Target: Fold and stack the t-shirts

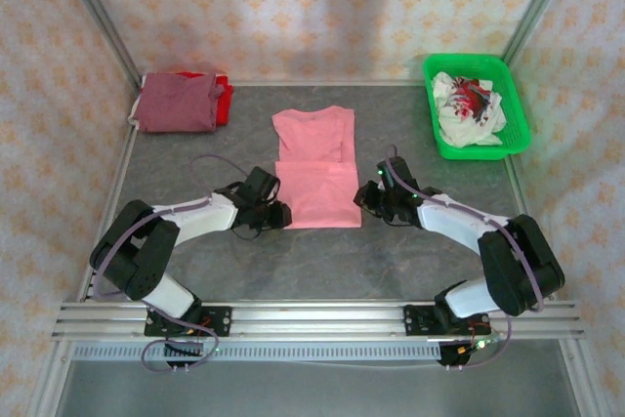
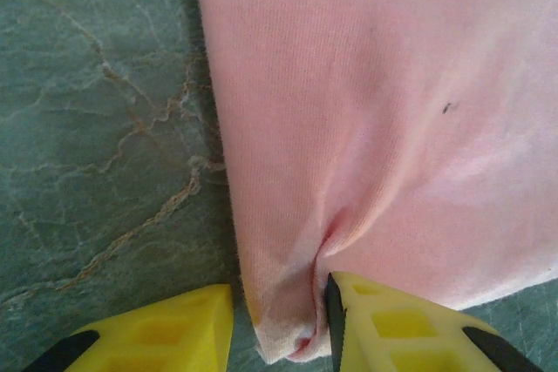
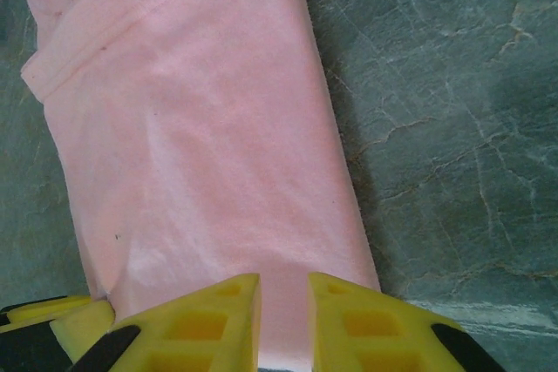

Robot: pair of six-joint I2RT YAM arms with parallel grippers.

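The salmon-pink t-shirt lies folded into a narrow strip in the middle of the table, collar end away from me. My left gripper is at its near left corner. In the left wrist view the t-shirt has that corner bunched between the yellow fingers of the left gripper. The cloth leans on the right finger with a gap at the left one, jaws apart. My right gripper is at the near right corner. Seen from the right wrist, the right gripper is part open at the hem of the t-shirt.
A folded maroon t-shirt lies on a red one at the back left corner. A green basket at the back right holds crumpled white and red cloth. Patterned walls close three sides of the grey table.
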